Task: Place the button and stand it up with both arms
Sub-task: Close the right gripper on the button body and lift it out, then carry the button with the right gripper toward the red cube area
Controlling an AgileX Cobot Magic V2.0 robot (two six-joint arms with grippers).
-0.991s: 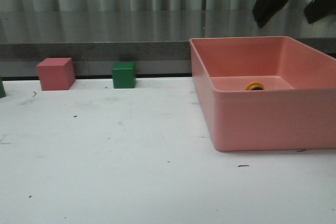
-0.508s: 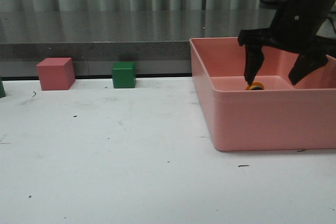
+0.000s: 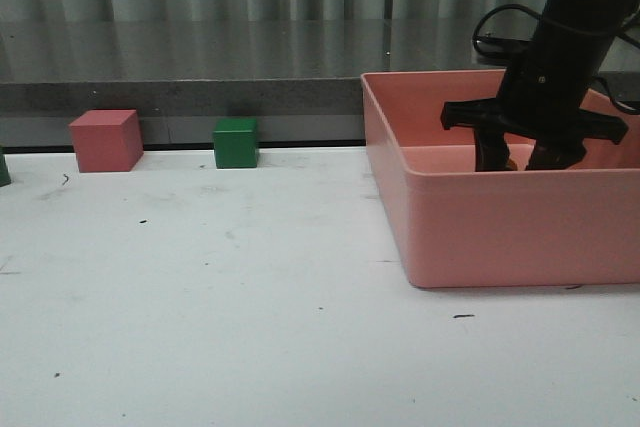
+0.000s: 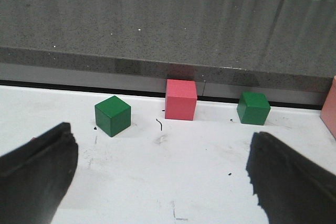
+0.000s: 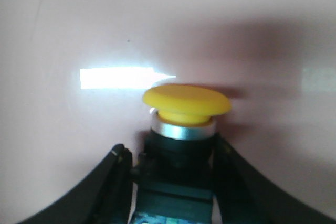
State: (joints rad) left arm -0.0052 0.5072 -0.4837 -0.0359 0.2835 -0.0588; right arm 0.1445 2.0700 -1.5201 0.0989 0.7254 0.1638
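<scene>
The button [image 5: 187, 100] has a yellow mushroom cap, a silver ring and a black base. It lies on the floor of the pink bin [image 3: 500, 227]. My right gripper [image 3: 515, 159] reaches down into the bin. In the right wrist view the right gripper [image 5: 173, 150] has both fingers pressed against the sides of the button's black base. In the front view the gripper hides the button. My left gripper [image 4: 161, 137] is open wide and empty above the white table. It is out of the front view.
A pink cube [image 3: 106, 140] and a green cube [image 3: 236, 142] stand at the table's far edge, left of the bin. The left wrist view shows the pink cube [image 4: 181, 99] between two green cubes [image 4: 112, 115] [image 4: 253, 108]. A grey ledge runs behind.
My right arm has come down from above into the bin. Its fingers were spread wide half a second ago and have closed in around the button.
</scene>
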